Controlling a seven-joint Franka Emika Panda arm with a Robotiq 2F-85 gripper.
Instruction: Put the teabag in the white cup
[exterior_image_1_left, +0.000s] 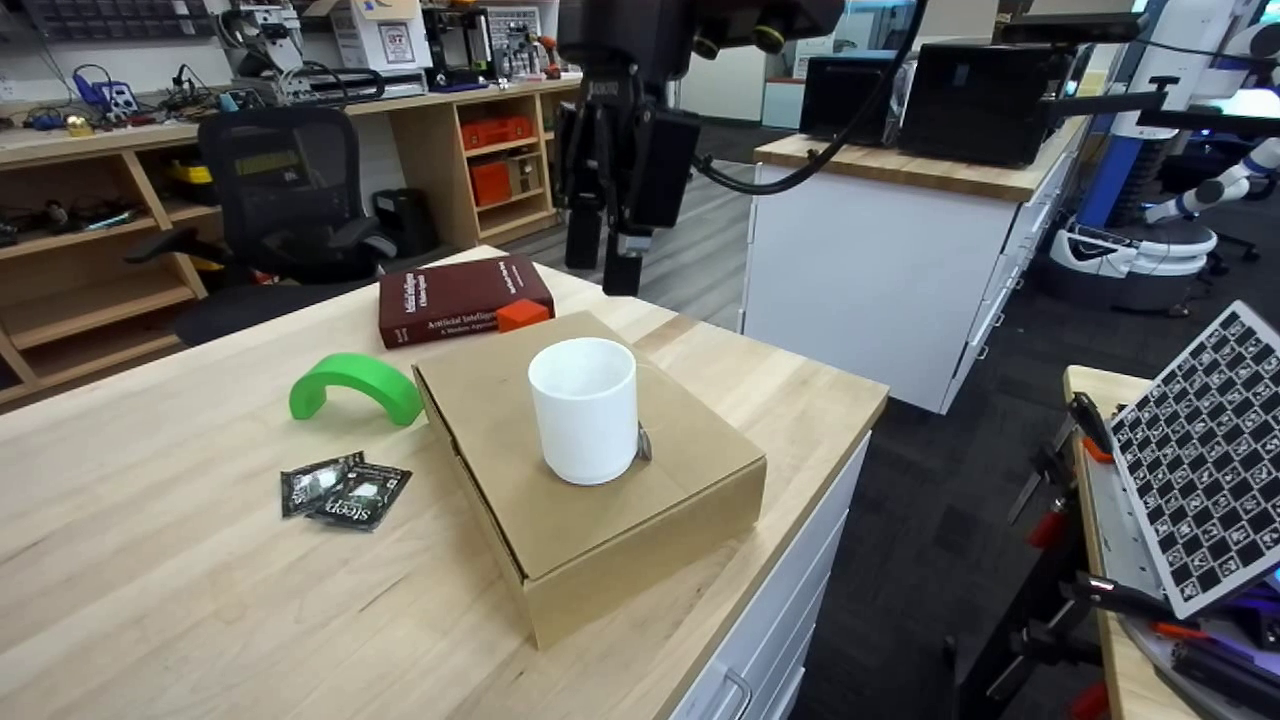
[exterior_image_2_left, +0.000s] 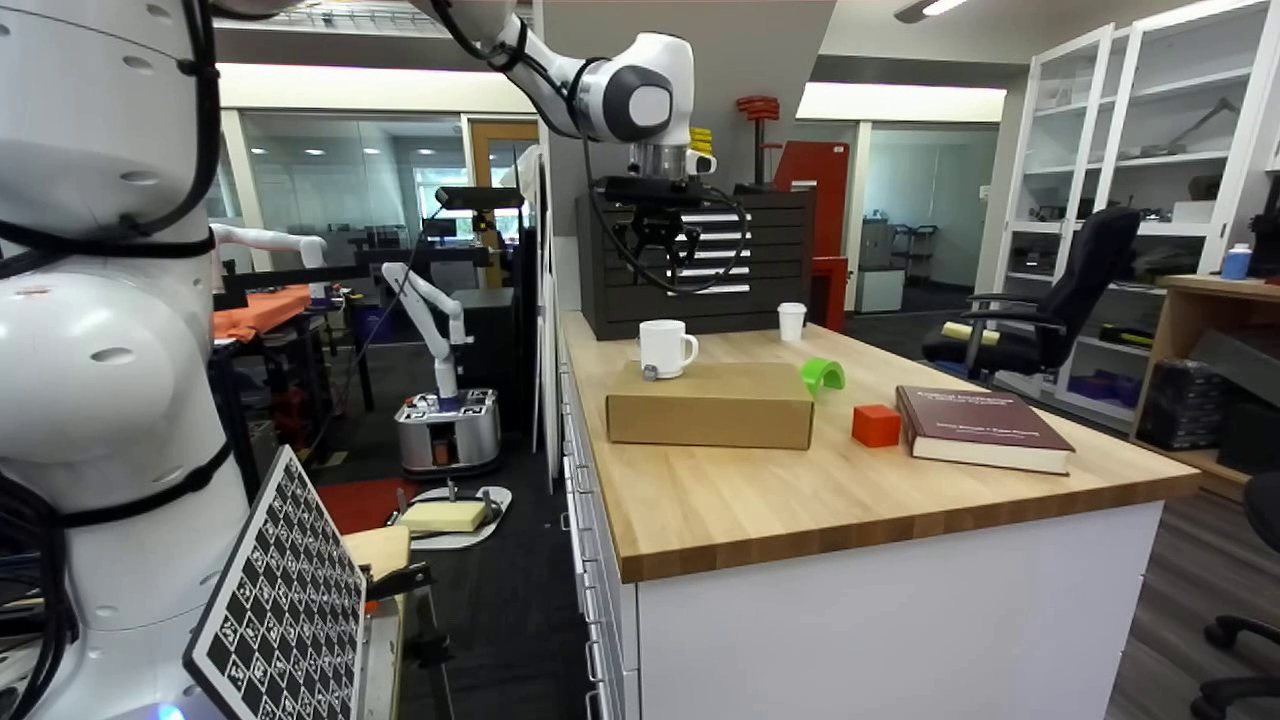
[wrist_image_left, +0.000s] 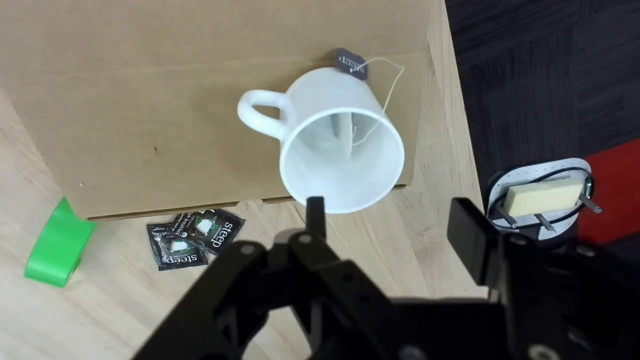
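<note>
Closest to the wrist camera, black gripper (wrist_image_left: 391, 227), with jaws well parted and holding nothing. Hangs, in both exterior views, above the white mug (wrist_image_left: 322, 95), well clear of it. Inside that upright mug, in the wrist view, pale teabag (wrist_image_left: 345, 132), seen nearly edge-on near the inner wall, with a thin string (wrist_image_left: 396, 86) running over the rim to a grey "steep" tag (wrist_image_left: 351, 64) just outside. Under the mug, closed cardboard box (exterior_image_1_left: 500, 430), set on the wooden bench (exterior_image_1_left: 230, 600). Just beside the box, green arch (exterior_image_1_left: 355, 372), standing on both ends; nearby, flat on the bench, two black tea packets (exterior_image_1_left: 345, 490), partly overlapping, also marked "steep". Apart from the box, in an exterior view, red-orange cube (exterior_image_2_left: 876, 425), just beside a maroon "Artificial Intelligence" textbook (exterior_image_2_left: 980, 425), lying flat. Farther along the bench, small white tapered cup (exterior_image_2_left: 791, 322), near a black tool chest (exterior_image_2_left: 700, 310). Off the bench, tilted, black-and-white marker board (exterior_image_1_left: 1205, 460). Beyond, black mesh office chair (exterior_image_1_left: 275, 180).
</note>
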